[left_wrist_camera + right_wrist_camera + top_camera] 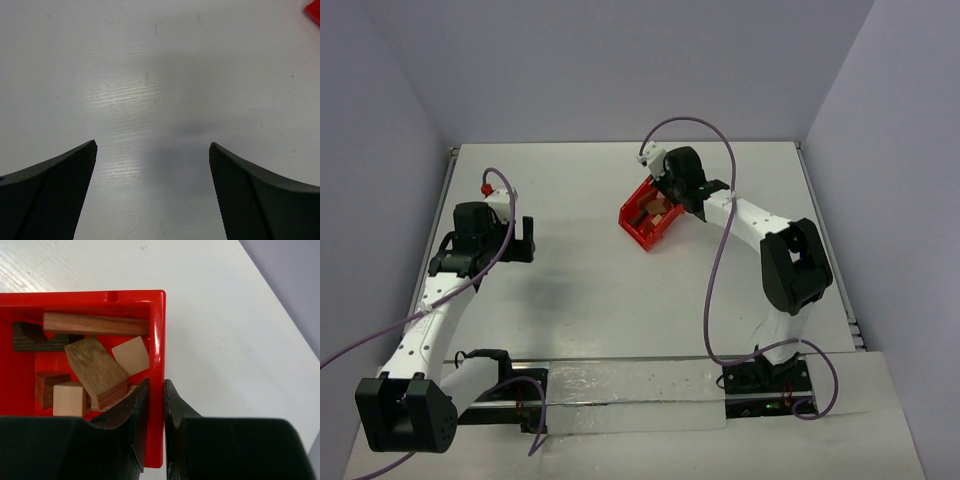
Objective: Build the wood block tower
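Right gripper point(156, 385): jaws almost closed, pinching the bin point(157, 330) wall.
Blocks point(95, 371): loose inside bin, left of those jaws; only the right wrist view shows them clearly.
Left gripper point(153, 145): jaws wide apart, holding nothing, above table point(150, 75).

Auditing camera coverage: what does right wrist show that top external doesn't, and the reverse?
Right wrist only: the separate wood blocks, a long bar, a dark notched piece, pale cubes; the right gripper clamping the red bin wall, one finger inside, one outside. Top external only: the left gripper, open above the table. Both: the bin holding blocks, right gripper at it.
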### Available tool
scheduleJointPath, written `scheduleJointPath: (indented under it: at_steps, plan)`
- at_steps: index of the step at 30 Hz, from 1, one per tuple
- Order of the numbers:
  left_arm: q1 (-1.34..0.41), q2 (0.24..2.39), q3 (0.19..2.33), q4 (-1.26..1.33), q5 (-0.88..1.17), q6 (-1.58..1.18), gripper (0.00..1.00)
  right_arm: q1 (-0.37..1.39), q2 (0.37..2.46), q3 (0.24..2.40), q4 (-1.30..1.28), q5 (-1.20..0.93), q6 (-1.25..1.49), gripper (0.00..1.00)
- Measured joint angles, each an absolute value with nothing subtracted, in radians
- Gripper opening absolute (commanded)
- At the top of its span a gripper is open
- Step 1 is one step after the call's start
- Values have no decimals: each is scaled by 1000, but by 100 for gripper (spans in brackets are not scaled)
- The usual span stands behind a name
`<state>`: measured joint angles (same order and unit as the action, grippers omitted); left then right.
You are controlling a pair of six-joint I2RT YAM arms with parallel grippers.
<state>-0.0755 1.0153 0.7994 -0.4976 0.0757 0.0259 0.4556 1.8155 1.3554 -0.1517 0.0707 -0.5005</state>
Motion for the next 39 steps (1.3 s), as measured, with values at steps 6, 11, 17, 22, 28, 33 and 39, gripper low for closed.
scheduleJointPath:
  at_steps: [6,11,17,22,28,33,39]
  plan:
    - [-64,1015,799,-502,83,15,99,514,1776,1294,-85,143,-556,0]
    - [-59,1016,799,-505,88,-4,99,587,1728,1211,19,233,-634,0]
    - [-51,1021,799,-505,88,-17,99,655,1711,1149,134,318,-736,0]
    - [-48,1024,799,-505,90,-19,99,674,1675,1077,216,337,-804,0]
    - [-36,1027,799,-505,92,-19,99,733,1544,940,252,321,-890,0]
    - [-28,1027,799,-505,92,-20,99,820,1483,859,288,321,-942,0]
    - [-15,1027,799,-505,91,-23,99,922,1436,763,386,366,-993,0]
